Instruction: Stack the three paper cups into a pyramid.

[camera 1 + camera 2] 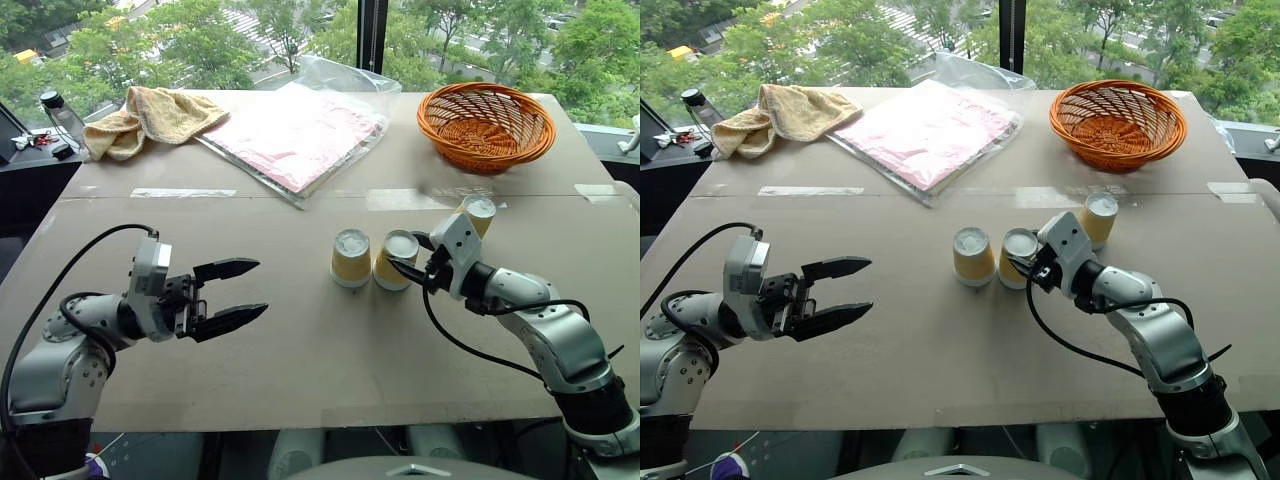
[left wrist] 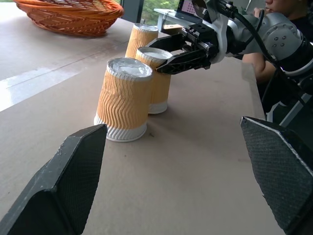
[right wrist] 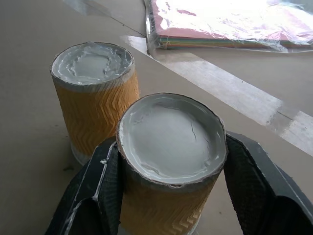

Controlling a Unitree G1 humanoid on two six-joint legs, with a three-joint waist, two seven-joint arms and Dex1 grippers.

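Cups stand upside down on the table (image 1: 300, 380): left cup (image 1: 351, 258) and middle cup (image 1: 396, 260) side by side, third cup (image 1: 478, 215) behind. Right gripper (image 1: 412, 270) is clamped on the middle cup near its upturned base. Left gripper (image 1: 232, 292) hovers well apart, fingers spread wide, holding nothing.

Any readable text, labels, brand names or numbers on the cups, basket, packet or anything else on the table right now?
No readable text in these views.
Three paper cups: plain ribbed paper, blank white bases, no print.
Orange basket: no label.
Plastic-wrapped pink packet: no legible print.
Yellow towel: no tag visible.
Bottle at the table's far left corner: any label is too small to read.
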